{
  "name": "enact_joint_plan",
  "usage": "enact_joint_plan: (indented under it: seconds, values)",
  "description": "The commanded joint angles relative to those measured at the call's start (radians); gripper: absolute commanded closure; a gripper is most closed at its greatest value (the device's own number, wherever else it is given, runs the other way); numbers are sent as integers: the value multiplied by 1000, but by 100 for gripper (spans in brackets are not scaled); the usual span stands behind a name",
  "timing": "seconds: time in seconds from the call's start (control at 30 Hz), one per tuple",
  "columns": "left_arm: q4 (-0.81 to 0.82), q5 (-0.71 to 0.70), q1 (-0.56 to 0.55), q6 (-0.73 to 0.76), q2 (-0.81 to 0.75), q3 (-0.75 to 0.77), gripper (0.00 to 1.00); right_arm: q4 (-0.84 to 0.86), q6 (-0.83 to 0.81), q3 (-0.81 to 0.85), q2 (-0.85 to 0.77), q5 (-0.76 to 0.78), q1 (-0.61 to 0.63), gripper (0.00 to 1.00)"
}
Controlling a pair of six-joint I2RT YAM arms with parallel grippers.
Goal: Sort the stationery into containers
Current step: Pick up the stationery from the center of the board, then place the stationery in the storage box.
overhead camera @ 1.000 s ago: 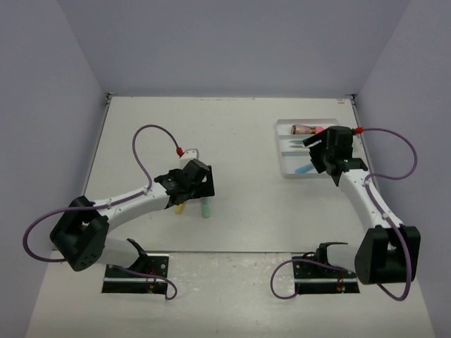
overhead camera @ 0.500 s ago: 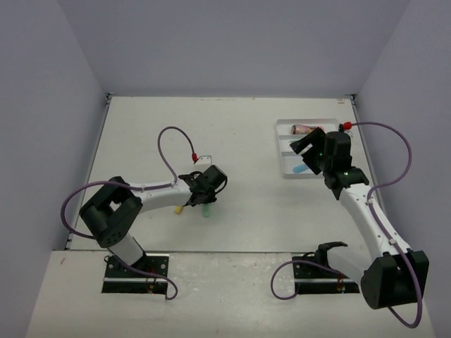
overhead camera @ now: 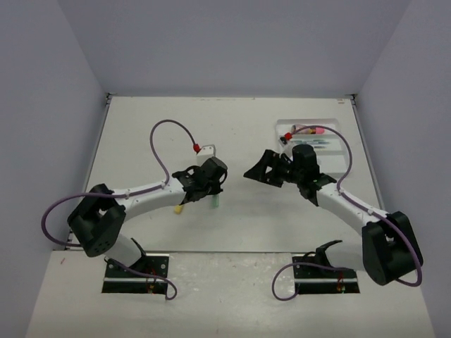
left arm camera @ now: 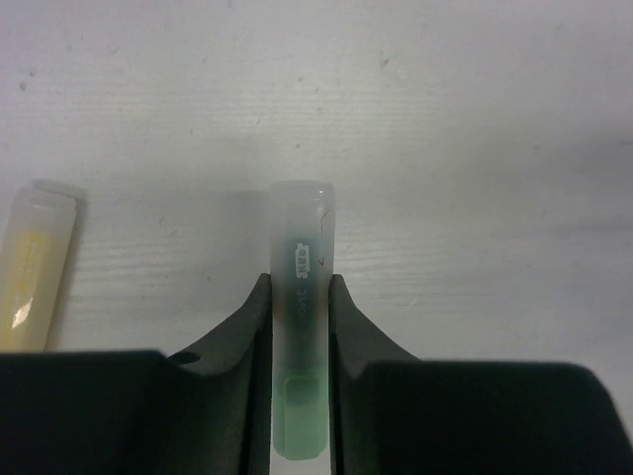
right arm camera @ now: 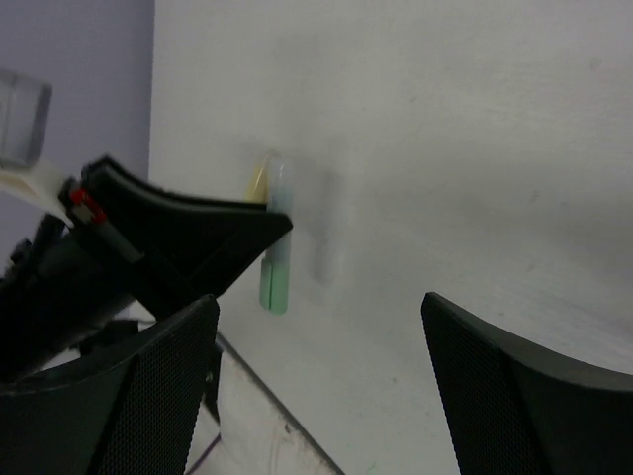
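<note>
Green marker [left arm camera: 300, 223], stubby, translucent cap end pointing away from the left wrist camera. It sits between the two black fingers [left arm camera: 247, 322] of the left gripper [left arm camera: 300, 284], and both inner faces press on the barrel, so the jaws are closed on it. The marker is low at the table [left arm camera: 475, 119], with a soft shadow beside it; cannot tell if it is lifted off yet.

Yellow marker [left arm camera: 35, 267] lies just beside it on the camera's left, roughly parallel, apart from the fingers and flat on the table.

In the top view the green marker [overhead camera: 217, 202] is left of table centre, poking out below the left gripper [overhead camera: 211, 190]. The yellow marker [overhead camera: 180, 208] is near it, toward the left arm's base side. Both are well apart from the white tray [overhead camera: 282, 127] at the far right.

The tray's lower part is hidden by the right arm and its purple cable. A pink tube [overhead camera: 313, 129] shows in the far compartment, and thin pens sit in the next one, too small to tell apart.

Right gripper [overhead camera: 262, 171] hangs over mid-table between tray and left gripper, jaws spread wide, nothing between them. The right wrist view looks past its own wide-apart fingers [right arm camera: 148, 396] at the green marker [right arm camera: 275, 277] and the left gripper [right arm camera: 188, 237].
</note>
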Motion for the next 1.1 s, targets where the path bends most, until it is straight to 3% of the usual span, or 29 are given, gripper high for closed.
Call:
enact_joint_plan:
  seconds: [0.0,0.07,0.23,0.43,0.47,0.53,0.6,0.67,0.77,0.9,1.07]
  values:
    - [73,-8,-3,48,-94,118,100,323,-26,-24,60,-169,134,16]
    - [75,9,-3,58,-110,141,100,427,-18,-33,85,-182,182,17]
    - [92,65,-3,57,-142,167,100,491,-14,-9,127,-142,221,27]
    - [139,143,-4,43,-174,142,100,536,2,28,180,-130,225,58]
    - [144,150,-3,45,-175,137,95,543,7,33,184,-132,225,66]
    - [145,150,-1,50,-175,137,58,543,11,47,195,-149,225,81]
    - [149,142,0,65,-175,140,33,540,12,59,203,-156,225,96]
    - [123,109,7,82,-173,166,4,525,17,66,210,-150,223,100]
    - [-9,-19,29,137,-160,225,0,341,62,87,208,22,182,100]
    - [-173,-168,90,262,-151,301,0,-48,307,104,187,323,29,100]
    - [-240,-119,105,480,-130,291,0,-289,483,163,131,657,-10,100]
